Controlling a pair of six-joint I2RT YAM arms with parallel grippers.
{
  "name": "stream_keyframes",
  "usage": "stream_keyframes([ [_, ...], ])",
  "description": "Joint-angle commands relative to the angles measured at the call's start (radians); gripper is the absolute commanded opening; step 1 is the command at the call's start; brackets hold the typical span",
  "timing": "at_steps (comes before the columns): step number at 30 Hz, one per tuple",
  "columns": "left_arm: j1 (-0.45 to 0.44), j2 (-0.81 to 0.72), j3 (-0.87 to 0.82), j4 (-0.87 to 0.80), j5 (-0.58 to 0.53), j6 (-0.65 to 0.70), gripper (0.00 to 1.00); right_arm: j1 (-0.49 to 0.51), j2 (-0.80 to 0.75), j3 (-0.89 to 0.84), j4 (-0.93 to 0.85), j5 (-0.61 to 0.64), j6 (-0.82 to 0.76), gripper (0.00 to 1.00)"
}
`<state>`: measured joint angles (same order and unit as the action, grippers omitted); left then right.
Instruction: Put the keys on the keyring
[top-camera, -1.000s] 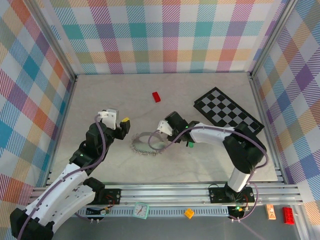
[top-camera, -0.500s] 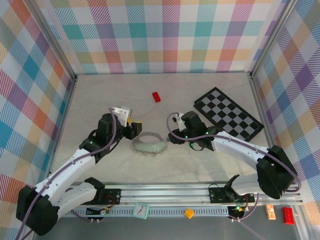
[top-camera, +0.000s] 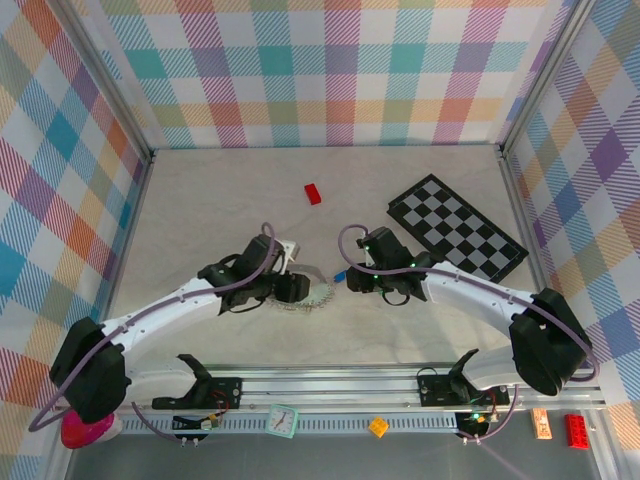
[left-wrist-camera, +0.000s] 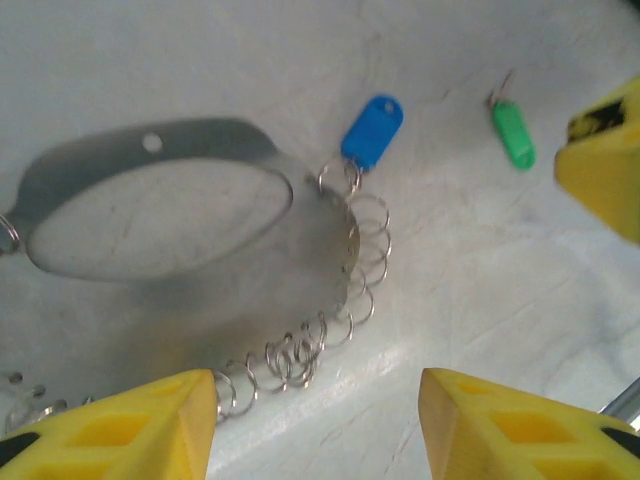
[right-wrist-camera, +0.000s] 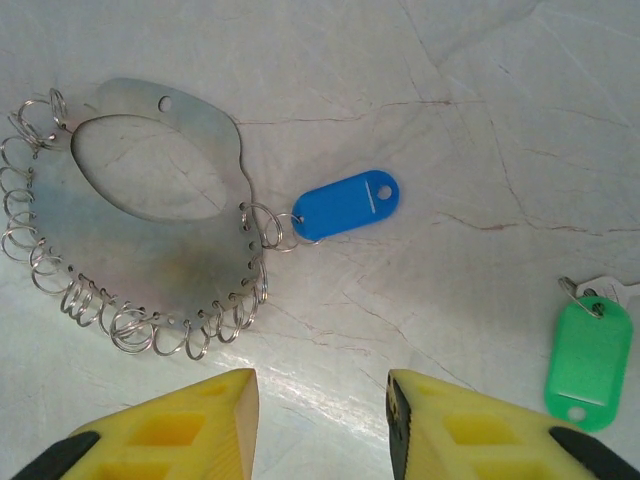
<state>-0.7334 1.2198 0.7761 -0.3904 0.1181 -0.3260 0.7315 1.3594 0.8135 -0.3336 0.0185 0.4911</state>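
Notably flat metal keyring (right-wrist-camera: 140, 262), loop-fringed edge.

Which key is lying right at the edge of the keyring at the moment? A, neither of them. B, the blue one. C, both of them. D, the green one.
B: the blue key has its small ring touching the edge of the keyring, while the green key lies well apart from it on the table.
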Motion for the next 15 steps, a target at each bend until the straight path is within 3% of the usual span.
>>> stream_keyframes([
  [1,-0.054,0.044,0.072,-0.152,-0.085,0.004,0.52,-0.014,-0.004,0.009,0.001,0.0,0.02,0.38],
  [8,-0.106,0.159,0.123,-0.136,-0.091,0.015,0.47,-0.04,0.029,0.005,0.03,-0.147,0.014,0.34],
  [15,-0.121,0.32,0.204,-0.171,-0.089,0.075,0.38,-0.048,0.049,0.012,0.027,-0.173,0.011,0.33],
])
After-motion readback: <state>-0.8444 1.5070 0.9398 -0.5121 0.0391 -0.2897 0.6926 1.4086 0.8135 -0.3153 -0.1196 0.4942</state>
